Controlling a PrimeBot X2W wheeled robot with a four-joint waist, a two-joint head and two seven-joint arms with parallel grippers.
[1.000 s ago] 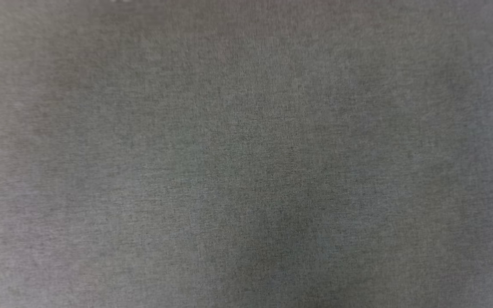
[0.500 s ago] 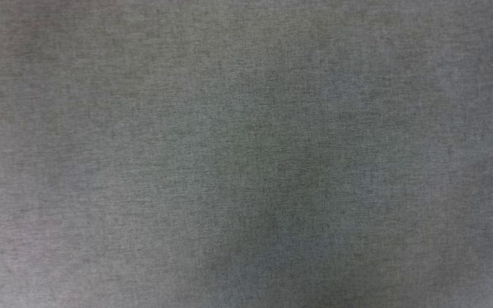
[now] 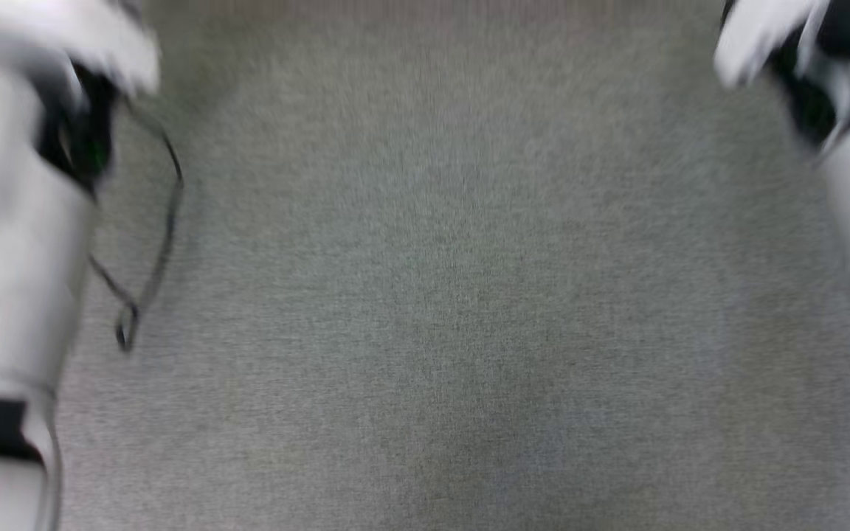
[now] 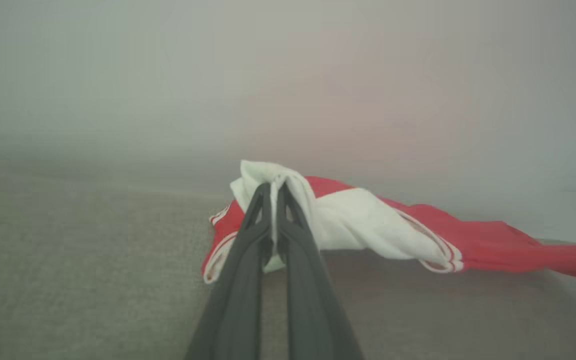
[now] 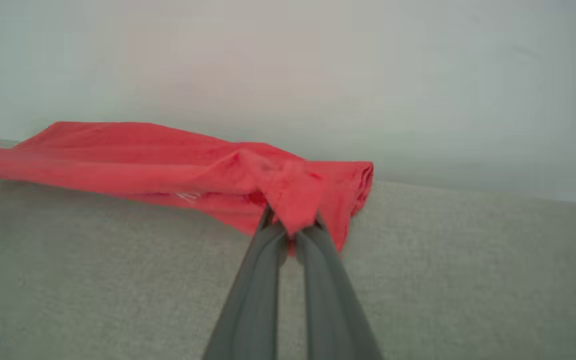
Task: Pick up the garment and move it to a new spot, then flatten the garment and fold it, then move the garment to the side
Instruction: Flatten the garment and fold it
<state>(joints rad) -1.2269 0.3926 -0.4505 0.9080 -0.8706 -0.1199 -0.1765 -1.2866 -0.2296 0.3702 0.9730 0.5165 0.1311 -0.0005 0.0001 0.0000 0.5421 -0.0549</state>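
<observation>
work surface (image 3: 454, 221): grey heathered woven cloth, fine flecked weave, lying flat. head view is motion-blurred, so detail is soft. a dim darker patch (image 3: 469, 428) sits low centre, its edges diffuse. in both wrist views the same cloth reads warmer, beige-grey, with coarse texture near the lens and a soft, nearly straight far edge. behind it stands a plain pale wall (image 4: 118, 75), grey-white, out of focus, with a faint pinkish cast toward the middle. light is even and diffuse. cannot tell whether the cloth covers a table or a floor.
</observation>
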